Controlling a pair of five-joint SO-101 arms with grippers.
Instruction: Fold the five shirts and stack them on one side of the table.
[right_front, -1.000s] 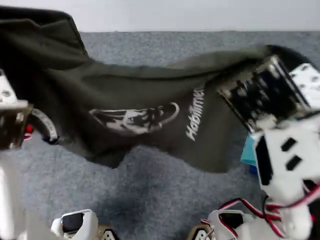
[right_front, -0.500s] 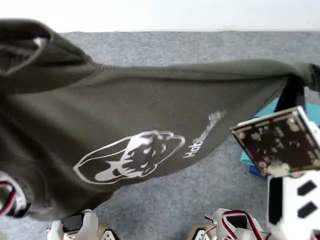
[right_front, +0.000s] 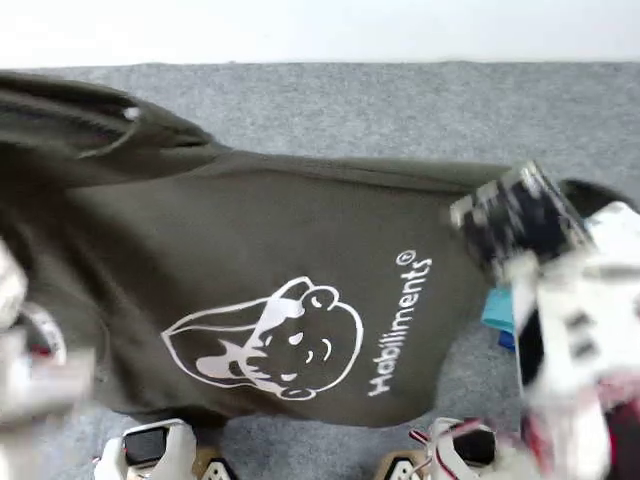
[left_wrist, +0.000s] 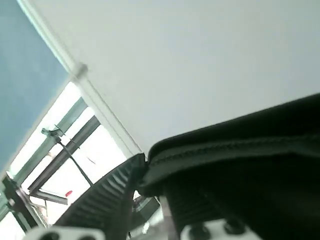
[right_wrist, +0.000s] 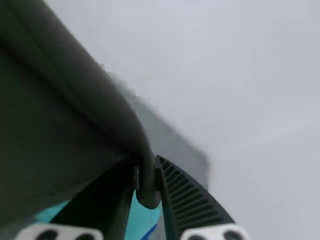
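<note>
Right tool (right_wrist: 145, 172) is pinched narrow on a rolled edge of the dark olive-green cotton T-shirt (right_front: 250, 230). The left tool (left_wrist: 147, 172) is likewise clamped on a stitched hem of the same garment, so the shirt is carried between the two arms above the grey felt-like counter (right_front: 400, 100). A second ago the shirt hung twisted and creased above the counter, its white cartoon-face print (right_front: 270, 340) crumpled. Half a second ago it was hauled up and pulled taut between the arms. Now it hangs broad and smooth, the print and lettering open and plain, with its lower edge down near the white arm bases (right_front: 150, 445). The right arm (right_front: 570, 320) has swung back down at the shirt's side, over a teal and blue thing (right_front: 497, 312) whose nature I cannot tell. In my judgement this is the shake-out that flattens the shirt, and no fold is made yet. The next move calls for laying it flat without letting either corner slip, since a dropped edge would bring the creases back.
</note>
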